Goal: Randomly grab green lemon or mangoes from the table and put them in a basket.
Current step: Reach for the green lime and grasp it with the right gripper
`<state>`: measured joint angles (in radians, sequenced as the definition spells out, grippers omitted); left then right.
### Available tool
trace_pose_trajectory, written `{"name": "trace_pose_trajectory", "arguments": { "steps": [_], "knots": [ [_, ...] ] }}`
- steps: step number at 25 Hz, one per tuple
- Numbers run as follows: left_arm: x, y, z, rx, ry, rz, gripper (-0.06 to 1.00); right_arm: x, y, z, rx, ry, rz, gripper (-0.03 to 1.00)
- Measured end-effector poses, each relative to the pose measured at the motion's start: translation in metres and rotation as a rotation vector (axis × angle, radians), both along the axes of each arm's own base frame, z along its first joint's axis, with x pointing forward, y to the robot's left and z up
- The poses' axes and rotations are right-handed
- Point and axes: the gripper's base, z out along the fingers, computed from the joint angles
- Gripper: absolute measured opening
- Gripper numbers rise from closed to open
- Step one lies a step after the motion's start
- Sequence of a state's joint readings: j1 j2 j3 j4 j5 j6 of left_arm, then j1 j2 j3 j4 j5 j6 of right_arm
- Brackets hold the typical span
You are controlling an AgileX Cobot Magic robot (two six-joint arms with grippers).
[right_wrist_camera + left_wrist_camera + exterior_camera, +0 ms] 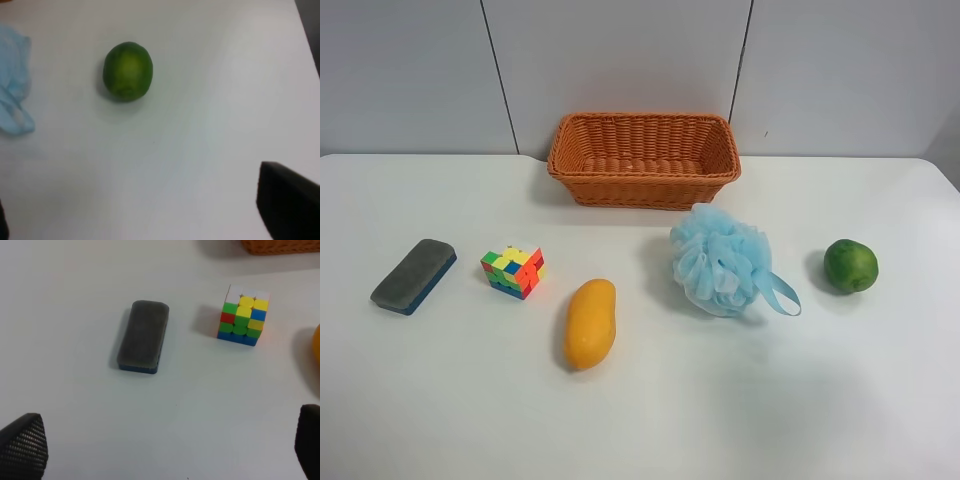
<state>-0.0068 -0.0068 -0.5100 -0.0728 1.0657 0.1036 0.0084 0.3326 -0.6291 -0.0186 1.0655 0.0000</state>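
The green lemon (850,265) lies on the white table (740,400) at the exterior high view's right. The orange-yellow mango (590,323) lies near the table's middle. The wicker basket (643,158) stands empty at the back. No gripper shows in the exterior high view. In the right wrist view the lemon (128,71) lies ahead of my right gripper (132,200), which is open, empty and apart from it. My left gripper (165,435) is open and empty; a sliver of the mango (317,342) shows at that view's edge.
A fluffy light-blue bath sponge (723,260) lies between mango and lemon; it also shows in the right wrist view (12,100). A multicoloured puzzle cube (513,272) and a grey-blue eraser (414,275) lie beside the mango, both ahead of my left gripper.
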Motion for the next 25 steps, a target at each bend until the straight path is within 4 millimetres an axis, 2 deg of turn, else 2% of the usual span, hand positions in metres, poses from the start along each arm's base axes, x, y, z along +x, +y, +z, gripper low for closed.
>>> {"name": "trace_pose_trajectory", "arguments": {
  "steps": [5, 9, 13, 18, 25],
  "knots": [
    [0.0, 0.0, 0.0, 0.0, 0.0, 0.0, 0.99, 0.048, 0.0, 0.031, 0.004, 0.087, -0.004, 0.99],
    [0.0, 0.0, 0.0, 0.0, 0.0, 0.0, 0.99, 0.096, 0.001, 0.038, 0.023, 0.197, -0.024, 0.99],
    [0.0, 0.0, 0.0, 0.0, 0.0, 0.0, 0.99, 0.145, 0.001, 0.027, 0.026, 0.332, -0.033, 0.99],
    [0.0, 0.0, 0.0, 0.0, 0.0, 0.0, 0.99, 0.203, 0.002, -0.004, 0.022, 0.502, -0.035, 0.99],
    [0.0, 0.0, 0.0, 0.0, 0.0, 0.0, 0.99, 0.254, 0.001, -0.054, -0.002, 0.649, -0.027, 0.99]
  ]
}}
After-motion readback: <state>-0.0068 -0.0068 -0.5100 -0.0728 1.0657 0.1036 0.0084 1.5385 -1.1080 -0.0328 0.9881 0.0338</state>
